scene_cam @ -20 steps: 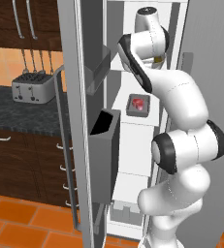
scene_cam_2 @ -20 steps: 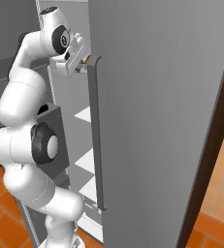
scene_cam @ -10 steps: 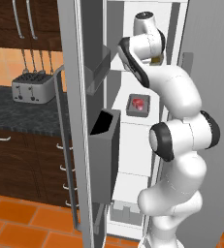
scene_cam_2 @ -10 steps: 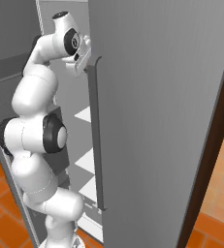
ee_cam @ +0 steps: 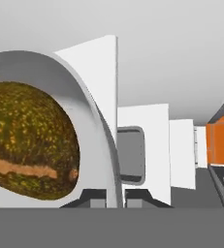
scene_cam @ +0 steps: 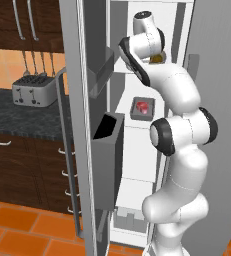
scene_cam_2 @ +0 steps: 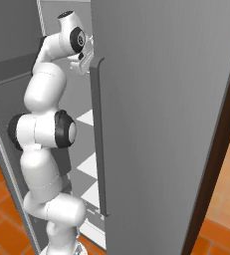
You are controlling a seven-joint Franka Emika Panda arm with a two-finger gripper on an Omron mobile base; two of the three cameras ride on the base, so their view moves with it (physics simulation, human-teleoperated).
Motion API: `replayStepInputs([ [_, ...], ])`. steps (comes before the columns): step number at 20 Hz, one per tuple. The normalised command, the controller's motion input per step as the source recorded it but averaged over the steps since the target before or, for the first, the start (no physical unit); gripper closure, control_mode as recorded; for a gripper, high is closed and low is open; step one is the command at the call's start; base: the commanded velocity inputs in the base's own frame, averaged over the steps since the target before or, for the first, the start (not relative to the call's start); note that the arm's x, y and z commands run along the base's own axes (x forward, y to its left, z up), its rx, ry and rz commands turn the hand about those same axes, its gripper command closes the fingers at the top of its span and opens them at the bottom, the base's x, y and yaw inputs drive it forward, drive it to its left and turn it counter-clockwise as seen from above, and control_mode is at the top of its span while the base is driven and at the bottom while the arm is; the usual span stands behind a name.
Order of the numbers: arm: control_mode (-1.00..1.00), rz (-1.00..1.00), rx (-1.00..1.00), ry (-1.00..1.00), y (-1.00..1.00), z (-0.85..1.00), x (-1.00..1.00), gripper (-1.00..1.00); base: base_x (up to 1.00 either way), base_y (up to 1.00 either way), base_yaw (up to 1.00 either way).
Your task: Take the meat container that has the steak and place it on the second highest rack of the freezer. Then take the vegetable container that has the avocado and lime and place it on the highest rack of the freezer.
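Hand view puts the avocado (ee_cam: 28, 140) close against the closed jaws, seemingly gripping its white bowl's rim (ee_cam: 91, 121) for placement on the freezer (scene_cam: 137, 55) top rack.

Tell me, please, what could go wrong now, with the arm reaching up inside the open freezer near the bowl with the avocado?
1. The gripper, shut, sits close to the rim of the white bowl holding the avocado; a pull back may drag or tip the bowl.
2. The arm bends beside the meat container with the steak; moving the elbow sideways might knock it.
3. The freezer door edge stands near the wrist, so a swing could strike it.
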Motion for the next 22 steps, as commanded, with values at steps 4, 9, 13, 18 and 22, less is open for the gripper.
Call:
replayStepInputs([
  [4,-1.0,0.0,0.0,0.0,-0.13,-0.07,0.39,1.0,0.0,0.0,0.0],
  [9,-1.0,0.0,0.0,0.0,-0.05,-0.07,0.43,1.0,0.0,0.0,0.0],
  [13,-1.0,0.0,0.0,0.0,-0.12,-0.22,0.37,1.0,0.0,0.0,0.0],
  [18,-1.0,0.0,0.0,0.0,-0.12,-0.34,0.28,1.0,0.0,0.0,0.0],
  [22,-1.0,0.0,0.0,0.0,-0.07,-0.28,0.17,1.0,0.0,0.0,0.0],
])
